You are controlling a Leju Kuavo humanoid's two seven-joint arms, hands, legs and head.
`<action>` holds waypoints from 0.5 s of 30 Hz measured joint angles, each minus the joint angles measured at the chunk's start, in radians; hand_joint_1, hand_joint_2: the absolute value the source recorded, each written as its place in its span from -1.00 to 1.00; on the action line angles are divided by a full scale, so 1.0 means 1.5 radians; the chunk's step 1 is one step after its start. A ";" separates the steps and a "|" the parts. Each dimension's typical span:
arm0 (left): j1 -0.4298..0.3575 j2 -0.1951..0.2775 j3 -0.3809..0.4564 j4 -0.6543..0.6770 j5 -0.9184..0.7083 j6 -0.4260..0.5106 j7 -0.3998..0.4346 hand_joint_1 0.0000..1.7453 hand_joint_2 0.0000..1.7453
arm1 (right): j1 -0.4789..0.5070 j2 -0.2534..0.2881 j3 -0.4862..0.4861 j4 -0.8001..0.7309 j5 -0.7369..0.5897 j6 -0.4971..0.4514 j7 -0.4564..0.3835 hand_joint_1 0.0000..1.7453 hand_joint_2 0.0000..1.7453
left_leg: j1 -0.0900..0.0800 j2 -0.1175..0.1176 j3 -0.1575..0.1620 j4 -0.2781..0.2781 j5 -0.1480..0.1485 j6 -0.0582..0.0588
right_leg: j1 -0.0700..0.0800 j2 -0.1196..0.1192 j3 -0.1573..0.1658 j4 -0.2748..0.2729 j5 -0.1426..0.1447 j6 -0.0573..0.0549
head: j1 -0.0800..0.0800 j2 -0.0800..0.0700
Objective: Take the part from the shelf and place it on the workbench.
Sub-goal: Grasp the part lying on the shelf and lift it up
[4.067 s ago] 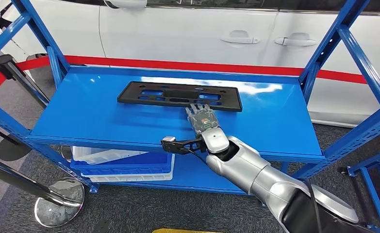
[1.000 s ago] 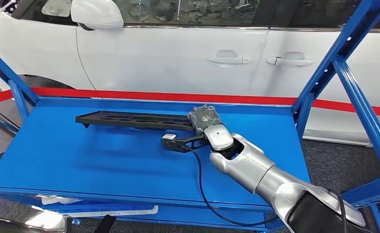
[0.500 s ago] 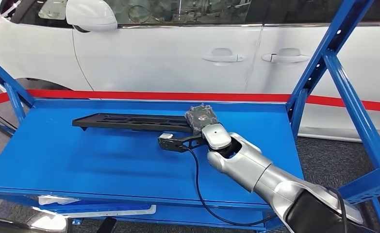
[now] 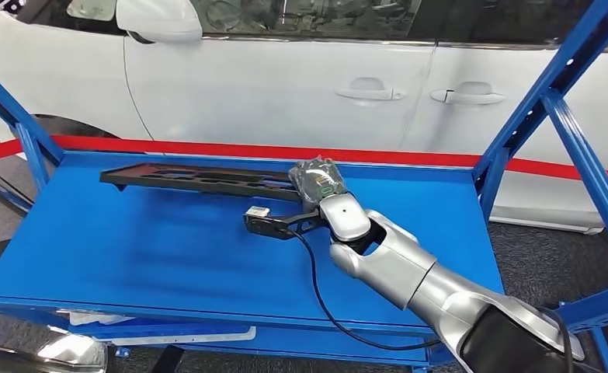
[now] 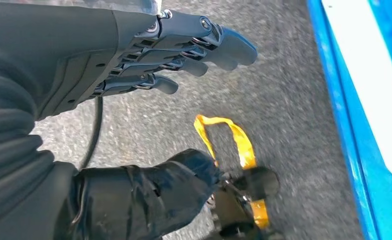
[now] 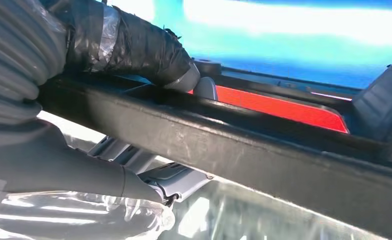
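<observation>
Part (image 4: 199, 182), a long black slotted panel, is lifted clear of the blue shelf (image 4: 130, 256), held level by one end. Right hand (image 4: 316, 180) grips that end, fingers clamped on its edge. Left hand (image 5: 178, 55) hangs by the floor, fingers straight and held together, holding nothing. Pickup looks done; carrying to the workbench and setting down remain, workbench not seen
</observation>
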 joint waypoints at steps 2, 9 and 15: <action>0.001 -0.001 0.000 0.000 0.003 0.014 0.011 -1.00 1.00 | 0.000 -0.003 0.000 -0.029 0.026 -0.023 0.004 1.00 1.00 | -0.003 0.000 -0.001 0.005 -0.003 0.004 | 0.002 0.000 -0.028 0.058 -0.015 -0.003 | 0.000 0.000; 0.002 -0.004 0.000 0.000 0.004 0.042 0.026 -1.00 1.00 | 0.002 -0.006 -0.010 -0.106 0.111 -0.074 -0.001 1.00 1.00 | -0.007 -0.003 -0.013 0.039 -0.022 -0.005 | 0.005 0.001 0.044 -0.101 0.062 -0.015 | 0.000 0.000; 0.003 -0.007 0.000 0.000 0.010 0.043 0.028 -1.00 1.00 | 0.006 -0.006 -0.020 -0.149 0.154 -0.106 -0.010 1.00 1.00 | 0.001 -0.001 -0.054 0.132 -0.078 -0.028 | -0.003 0.001 0.047 -0.109 0.071 -0.027 | -0.004 0.000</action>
